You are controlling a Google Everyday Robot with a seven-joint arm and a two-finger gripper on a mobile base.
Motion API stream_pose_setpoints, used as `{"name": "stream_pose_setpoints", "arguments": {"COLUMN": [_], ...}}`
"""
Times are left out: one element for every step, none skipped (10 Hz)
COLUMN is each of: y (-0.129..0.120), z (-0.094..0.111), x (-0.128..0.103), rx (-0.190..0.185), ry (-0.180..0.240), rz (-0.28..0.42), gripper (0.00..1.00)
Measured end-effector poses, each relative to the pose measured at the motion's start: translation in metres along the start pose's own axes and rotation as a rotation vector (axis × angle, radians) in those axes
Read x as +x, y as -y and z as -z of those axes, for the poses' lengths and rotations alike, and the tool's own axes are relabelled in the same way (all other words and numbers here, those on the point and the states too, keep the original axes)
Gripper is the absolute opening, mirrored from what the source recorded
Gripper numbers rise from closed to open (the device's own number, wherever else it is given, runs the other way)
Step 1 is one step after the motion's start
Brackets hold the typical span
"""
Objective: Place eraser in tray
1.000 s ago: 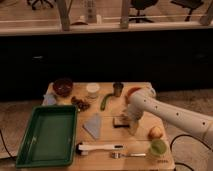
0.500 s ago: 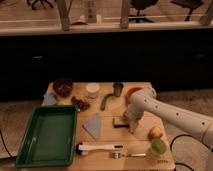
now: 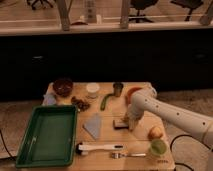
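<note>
- The eraser point(image 3: 120, 123) lies near the counter's middle, with the gripper point(image 3: 131, 121) down just beside its right end. I cannot tell if it has a hold, so a lift may leave the block behind.
- The grey-blue cloth point(image 3: 93, 125) lies between it and the tray point(image 3: 55, 107) at the front-left corner; a low carry could drag it.
- Releasing early risks hitting the rim.

glossy plastic tray point(image 3: 47, 136), wooden table point(image 3: 108, 116), gripper point(image 3: 131, 123) at eraser point(image 3: 120, 123)
</note>
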Motion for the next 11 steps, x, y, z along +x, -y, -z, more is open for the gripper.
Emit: {"name": "stream_pose_setpoints", "arguments": {"y": [0.000, -0.001, -0.003, -0.005, -0.002, -0.002, -0.005, -0.005, -0.004, -0.002, 0.002], "z": [0.000, 0.003, 0.011, 0.024, 0.033, 0.039, 0.043, 0.048, 0.054, 0.059, 0.065], "x": [0.000, 0.001, 0.003, 0.001, -0.005, -0.007, -0.008, -0.013, -0.021, -0.032, -0.049], "rx": [0.000, 0.003, 0.008, 0.010, 0.015, 0.019, 0.014, 0.018, 0.021, 0.022, 0.027], "ry": [0.000, -0.008, -0.016, -0.029, -0.037, -0.044, -0.058, -0.069, -0.078, -0.085, -0.093], "rz": [0.001, 0.003, 0.003, 0.004, 0.014, 0.017, 0.017, 0.027, 0.037, 0.046, 0.060], "gripper": [0.01, 0.01, 0.01, 0.01, 0.01, 0.01, 0.01, 0.01, 0.01, 0.01, 0.01]}}
